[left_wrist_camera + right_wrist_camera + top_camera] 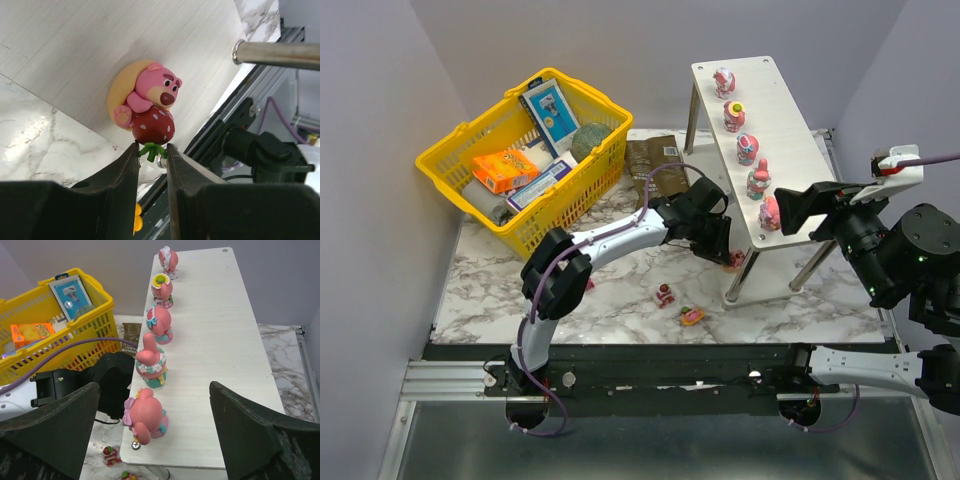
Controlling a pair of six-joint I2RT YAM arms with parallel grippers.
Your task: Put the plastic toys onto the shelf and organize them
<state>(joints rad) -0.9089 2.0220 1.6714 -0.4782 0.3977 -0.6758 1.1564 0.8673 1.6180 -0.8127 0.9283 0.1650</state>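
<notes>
Five pink plastic toys stand in a row on the shelf [790, 130] top, from the far one [169, 260] to the nearest [146, 416]. My right gripper [154, 390] hovers open above the near end of that row [770, 212]. My left gripper [151, 150] reaches under the shelf's near left corner [725, 250]. It is shut on the green stem of a pink bear toy hugging a strawberry [150, 105], which lies against a white board. Three more toys lie on the marble table, one red [665, 296], one orange and one mostly hidden behind my left arm.
A yellow basket [450, 155] full of grocery boxes stands at the back left. A brown packet [655, 160] lies between it and the shelf. A metal shelf leg [280, 52] runs close to my left gripper. The table's near edge is a black rail [650, 365].
</notes>
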